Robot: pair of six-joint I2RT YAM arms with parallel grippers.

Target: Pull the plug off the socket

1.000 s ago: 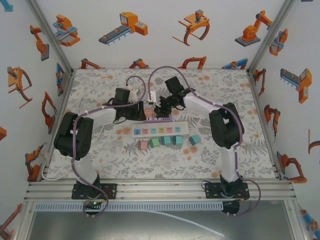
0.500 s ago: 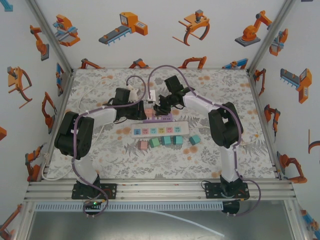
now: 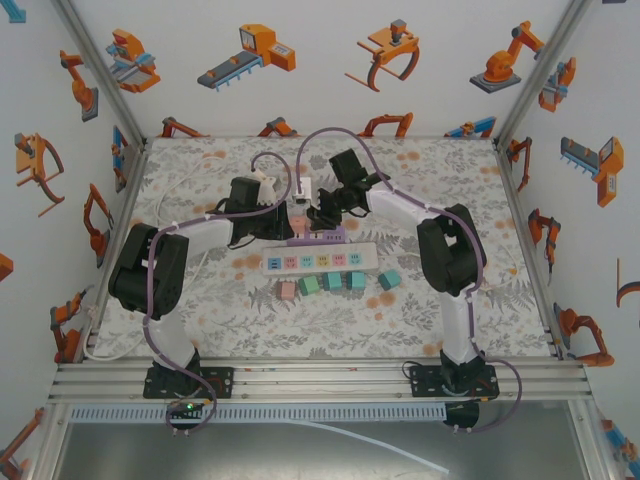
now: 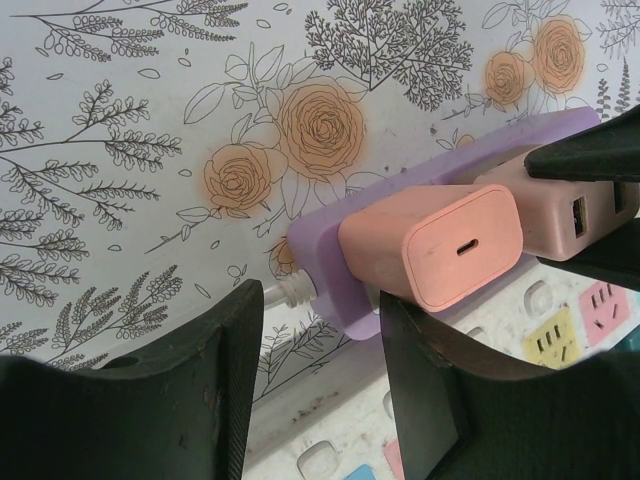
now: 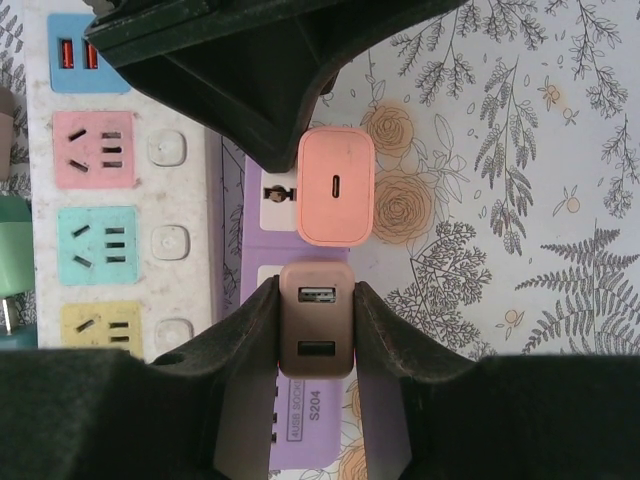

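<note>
A purple socket strip [image 5: 312, 432] lies on the flowered table beside a white power strip [image 5: 140, 235]. Two plugs stand in it: a brown two-port USB plug [image 5: 316, 322] and a salmon plug [image 5: 335, 187]. My right gripper [image 5: 316, 330] is shut on the brown plug, one finger on each side. In the left wrist view my left gripper [image 4: 320, 370] straddles the cable end of the purple strip [image 4: 318, 262], its right finger against it, just below the salmon plug [image 4: 440, 250]. From above, both grippers [image 3: 285, 222] [image 3: 320, 214] meet over the strip [image 3: 322, 239].
The white power strip [image 3: 320, 260] lies just in front of the purple one. Several pastel blocks [image 3: 333, 282] sit in a row nearer the arms. A white cable [image 3: 175, 195] loops off to the left. Walls close in the back and sides.
My right gripper's fingers have closed onto the brown plug. The left gripper's jaws have narrowed a little. Both arms stay over the purple strip.
</note>
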